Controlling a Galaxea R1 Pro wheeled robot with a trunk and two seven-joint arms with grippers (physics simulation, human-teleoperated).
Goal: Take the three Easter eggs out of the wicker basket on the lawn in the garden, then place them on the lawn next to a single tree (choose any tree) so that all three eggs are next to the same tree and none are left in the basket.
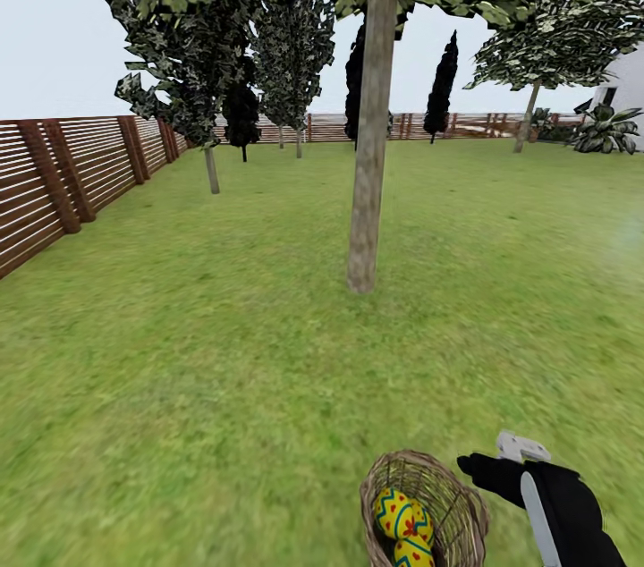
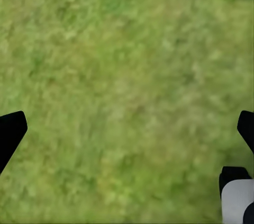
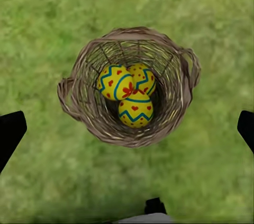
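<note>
The wicker basket (image 1: 425, 509) stands on the lawn (image 1: 224, 352) at the near edge of the head view, a little to the right of the middle. All three Easter eggs (image 3: 127, 92) lie inside it, touching each other in a small heap; in the head view all three of them (image 1: 404, 524) show inside the rim. The right hand (image 1: 483, 467) is just beside the basket on its right side, above the grass. In the right wrist view the right hand (image 3: 127, 128) looks straight down on the basket (image 3: 79, 105), and its two dark fingers (image 3: 10, 131) stand wide apart at the edges of the picture, holding nothing.

The left hand (image 2: 127, 131) hangs over bare grass (image 2: 121, 65), its fingers (image 2: 10, 134) also wide apart and empty.

Ahead of the basket rises the tree (image 1: 371, 129) with a thick, straight grey-brown trunk; open grass lies between them and nothing stands in the way. Further back are thinner leafy trees (image 1: 201, 57), dark narrow cypresses (image 1: 442, 88), the brown slatted fence (image 1: 63, 173) along the left and far side, and a corner of a white house (image 1: 626, 84) on the right.
</note>
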